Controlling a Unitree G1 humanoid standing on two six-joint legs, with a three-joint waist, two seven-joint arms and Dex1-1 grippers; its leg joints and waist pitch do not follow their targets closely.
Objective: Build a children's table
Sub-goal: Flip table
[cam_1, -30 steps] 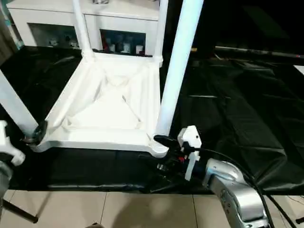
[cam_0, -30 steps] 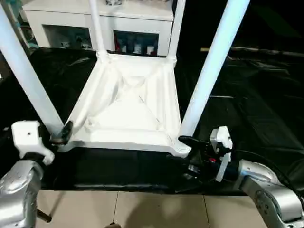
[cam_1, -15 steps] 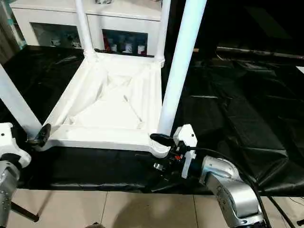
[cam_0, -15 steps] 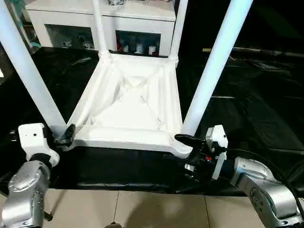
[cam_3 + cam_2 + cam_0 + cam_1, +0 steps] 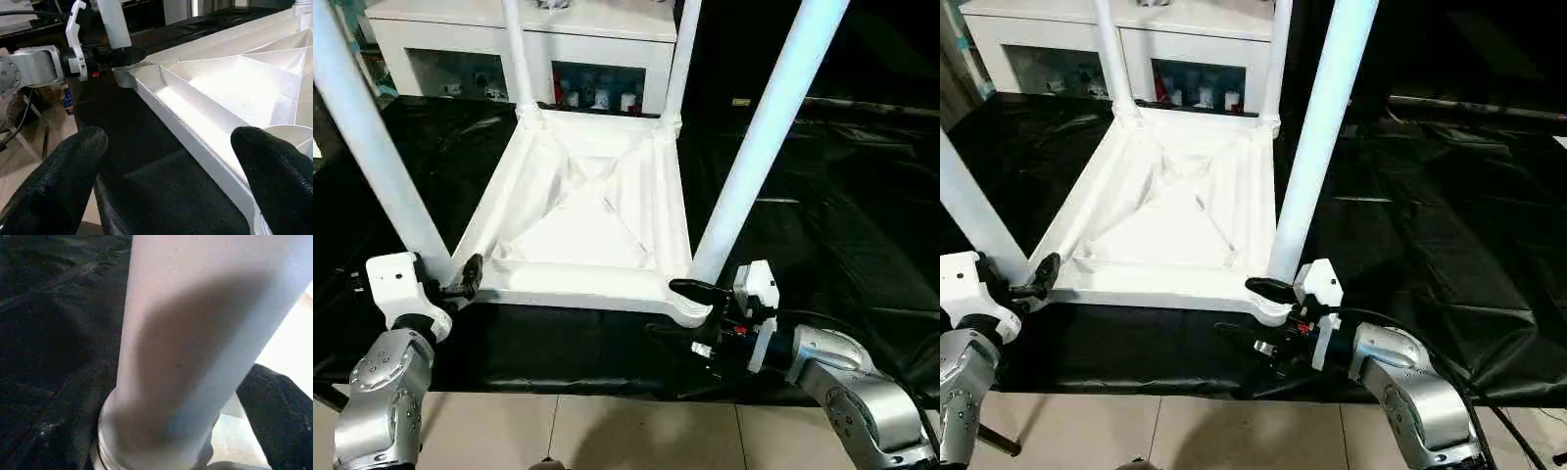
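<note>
Smooth white plastic table (image 5: 578,220) on a glossy, wrinkled black sheet (image 5: 822,225).

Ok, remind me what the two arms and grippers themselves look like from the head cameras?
Both forearms are rounded silver metal shells. Each wrist carries a boxy white block, and two black fingers stick out of it: left gripper, right gripper. On the right one, black cables loop back along the forearm, and small red parts and a silvery fitting sit between the fingers and the white block.

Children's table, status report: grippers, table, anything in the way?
Left gripper and right gripper open, one at each near corner. Children's table upside down on black sheet, four legs up. White cabinet behind.
</note>
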